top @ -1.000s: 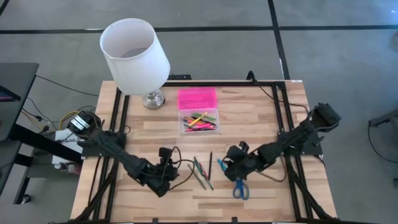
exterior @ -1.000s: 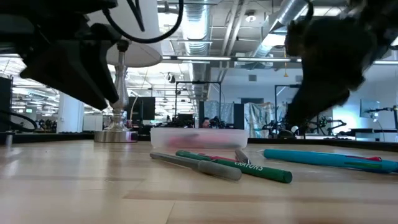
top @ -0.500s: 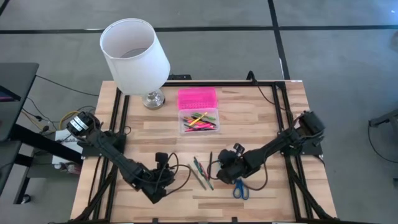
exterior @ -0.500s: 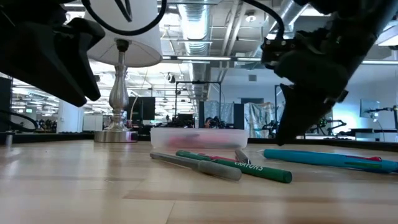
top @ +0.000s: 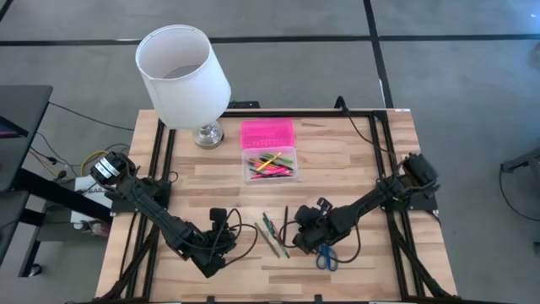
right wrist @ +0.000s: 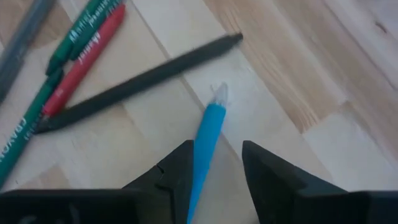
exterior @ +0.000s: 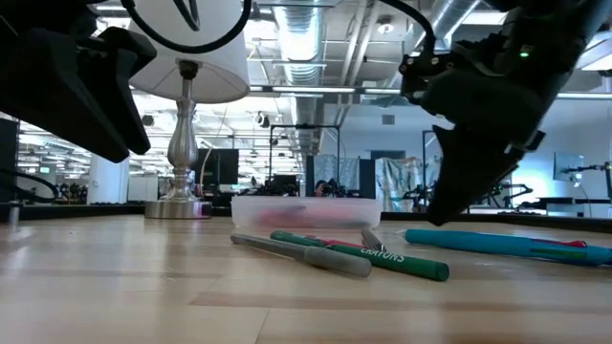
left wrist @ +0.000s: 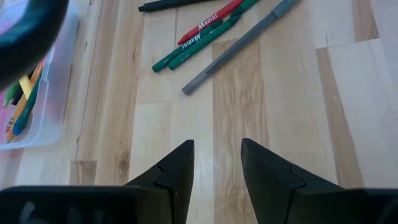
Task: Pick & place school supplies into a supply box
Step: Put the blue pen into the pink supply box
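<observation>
A: Where lying now, among the loose pens, any sign of the right claw (right wrist: 214, 146)?

B: Down low over the pale wooden bench (top: 354, 160), right of the middle. Two dark wedge-shaped fingers parted, straddling a slim blue pen (right wrist: 205, 134) with a clear tip. Not pinched on it, as far as can be seen.

A: And beside that pen?

B: A thin matte black pen (right wrist: 137, 81) lying crosswise just past the blue tip. Beyond it a red pen (right wrist: 84, 56) and green pens (left wrist: 199, 43) with printed barrels, close together, plus a plain grey pen (left wrist: 242, 43) angled alongside. Blue-handled scissors (top: 326, 256) flat on the planks near the front edge, just by the right claw.

A: The left claw (left wrist: 216, 144)?

B: Toward the front left of the bench, well short of the pens. Fingers moderately apart, with only wood grain showing in the gap.

A: The supply box (top: 246, 167)?

B: Centre rear of the bench. Clear rectangular plastic base, rounded corners, with pink, orange, yellow and green sticks inside. Bright pink lid (top: 267, 133) hinged open flat behind it. Just left of that, a lamp (top: 181, 76) with a smooth white drum shade on a shiny metal foot.
</observation>
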Robot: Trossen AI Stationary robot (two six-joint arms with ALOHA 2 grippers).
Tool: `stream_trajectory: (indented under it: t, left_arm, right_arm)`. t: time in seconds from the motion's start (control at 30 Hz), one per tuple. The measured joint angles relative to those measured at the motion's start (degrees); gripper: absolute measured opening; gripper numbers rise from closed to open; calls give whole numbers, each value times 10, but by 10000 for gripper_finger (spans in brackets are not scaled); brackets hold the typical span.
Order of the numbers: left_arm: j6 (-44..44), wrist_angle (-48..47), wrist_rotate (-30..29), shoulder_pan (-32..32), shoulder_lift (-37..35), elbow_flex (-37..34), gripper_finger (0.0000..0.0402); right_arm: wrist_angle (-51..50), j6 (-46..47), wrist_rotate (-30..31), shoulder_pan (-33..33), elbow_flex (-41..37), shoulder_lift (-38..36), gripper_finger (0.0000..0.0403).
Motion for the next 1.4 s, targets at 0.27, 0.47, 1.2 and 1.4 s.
stream_trajectory:
  t: [0.27, 0.47, 1.2, 1.4]
  left_arm:
    - [3, 0, -7, 0, 0, 0, 128]
    - [7, 0, -10, 0, 0, 0, 128]
    - [9, 0, -11, 0, 0, 0, 128]
    - [9, 0, -11, 0, 0, 0, 128]
  right_arm:
    - [-7, 36, 1, 7, 0, 0, 184]
    - [-5, 66, -11, 7, -4, 0, 198]
    - [-2, 66, -71, 6, 3, 41, 132]
    - [-1, 45, -74, 6, 3, 41, 96]
